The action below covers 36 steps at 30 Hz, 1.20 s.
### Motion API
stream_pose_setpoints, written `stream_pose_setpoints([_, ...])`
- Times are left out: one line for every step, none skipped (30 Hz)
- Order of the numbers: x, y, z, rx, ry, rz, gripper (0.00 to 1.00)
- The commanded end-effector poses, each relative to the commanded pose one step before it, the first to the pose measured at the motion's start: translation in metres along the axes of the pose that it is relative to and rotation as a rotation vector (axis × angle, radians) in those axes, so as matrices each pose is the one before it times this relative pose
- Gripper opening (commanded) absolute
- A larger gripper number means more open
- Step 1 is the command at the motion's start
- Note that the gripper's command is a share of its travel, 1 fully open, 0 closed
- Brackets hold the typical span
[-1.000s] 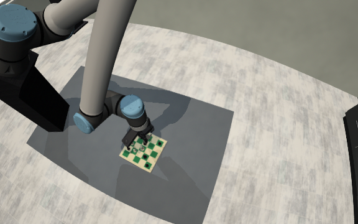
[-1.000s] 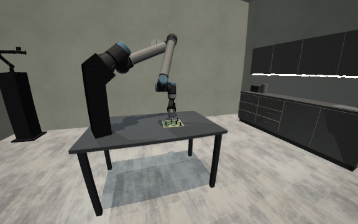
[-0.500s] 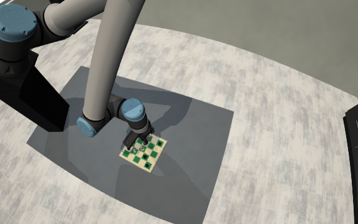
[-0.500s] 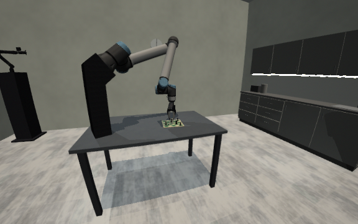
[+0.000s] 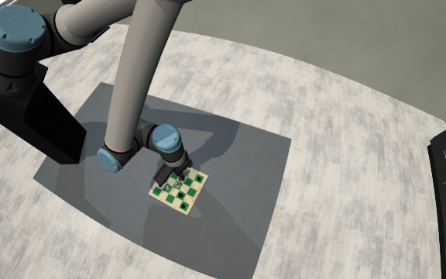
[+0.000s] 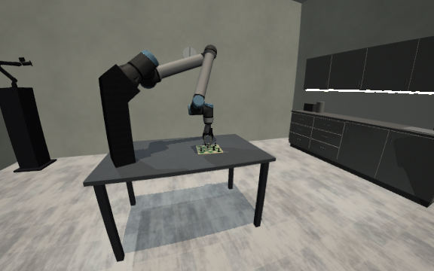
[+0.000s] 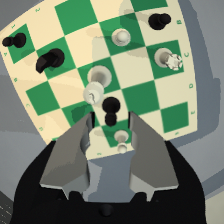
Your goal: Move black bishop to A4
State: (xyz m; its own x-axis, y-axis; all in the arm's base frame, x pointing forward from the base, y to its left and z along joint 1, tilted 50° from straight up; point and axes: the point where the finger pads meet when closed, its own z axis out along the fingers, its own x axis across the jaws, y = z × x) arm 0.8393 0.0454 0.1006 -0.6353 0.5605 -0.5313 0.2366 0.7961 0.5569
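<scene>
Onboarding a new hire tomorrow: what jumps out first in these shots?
The big grey arm reaching from its black pedestal down to a small green-and-cream chessboard on the dark table. In the wrist view, the gripper hangs over the board's near edge, its fingers flanking a black piece and a white piece, gripping nothing.

The arm's claw [image 6: 208, 140] hangs over the chessboard [image 6: 218, 151] on the dark table [image 6: 172, 165].
</scene>
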Motion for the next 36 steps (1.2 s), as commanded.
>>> stream_pose_setpoints([-0.00296,0.00157,-0.00039,-0.00136,-0.0044,-0.00199,0.22])
stream_pose_setpoints([0.0,0.0,0.0,0.0,0.0,0.0,0.22])
stream_pose_setpoints([0.0,0.0,0.0,0.0,0.0,0.0,0.22])
stream_pose_setpoints([0.0,0.0,0.0,0.0,0.0,0.0,0.22])
stream_pose_setpoints([0.0,0.0,0.0,0.0,0.0,0.0,0.22])
stream_pose_setpoints([0.0,0.0,0.0,0.0,0.0,0.0,0.22])
stream_pose_setpoints([0.0,0.0,0.0,0.0,0.0,0.0,0.22])
stream_pose_setpoints([0.0,0.0,0.0,0.0,0.0,0.0,0.22])
stream_pose_setpoints([0.0,0.0,0.0,0.0,0.0,0.0,0.22])
stream_pose_setpoints([0.0,0.0,0.0,0.0,0.0,0.0,0.22])
stream_pose_setpoints([0.0,0.0,0.0,0.0,0.0,0.0,0.22])
stream_pose_setpoints([0.0,0.0,0.0,0.0,0.0,0.0,0.22])
stream_pose_setpoints([0.0,0.0,0.0,0.0,0.0,0.0,0.22])
stream_pose_setpoints([0.0,0.0,0.0,0.0,0.0,0.0,0.22])
stream_pose_setpoints([0.0,0.0,0.0,0.0,0.0,0.0,0.22])
stream_pose_setpoints([0.0,0.0,0.0,0.0,0.0,0.0,0.22])
stream_pose_setpoints([0.0,0.0,0.0,0.0,0.0,0.0,0.22])
stream_pose_setpoints([0.0,0.0,0.0,0.0,0.0,0.0,0.22])
stream_pose_setpoints([0.0,0.0,0.0,0.0,0.0,0.0,0.22])
stream_pose_setpoints([0.0,0.0,0.0,0.0,0.0,0.0,0.22])
stream_pose_setpoints([0.0,0.0,0.0,0.0,0.0,0.0,0.22])
stream_pose_setpoints([0.0,0.0,0.0,0.0,0.0,0.0,0.22])
stream_pose_setpoints([0.0,0.0,0.0,0.0,0.0,0.0,0.22])
stream_pose_setpoints([0.0,0.0,0.0,0.0,0.0,0.0,0.22])
stream_pose_setpoints([0.0,0.0,0.0,0.0,0.0,0.0,0.22])
stream_pose_setpoints([0.0,0.0,0.0,0.0,0.0,0.0,0.22])
stream_pose_setpoints([0.0,0.0,0.0,0.0,0.0,0.0,0.0])
stream_pose_setpoints([0.0,0.0,0.0,0.0,0.0,0.0,0.0])
stream_pose_setpoints([0.0,0.0,0.0,0.0,0.0,0.0,0.0])
stream_pose_setpoints([0.0,0.0,0.0,0.0,0.0,0.0,0.0])
stream_pose_setpoints([0.0,0.0,0.0,0.0,0.0,0.0,0.0])
stream_pose_setpoints([0.0,0.0,0.0,0.0,0.0,0.0,0.0])
stream_pose_setpoints([0.0,0.0,0.0,0.0,0.0,0.0,0.0])
stream_pose_setpoints([0.0,0.0,0.0,0.0,0.0,0.0,0.0])
stream_pose_setpoints([0.0,0.0,0.0,0.0,0.0,0.0,0.0])
stream_pose_setpoints([0.0,0.0,0.0,0.0,0.0,0.0,0.0])
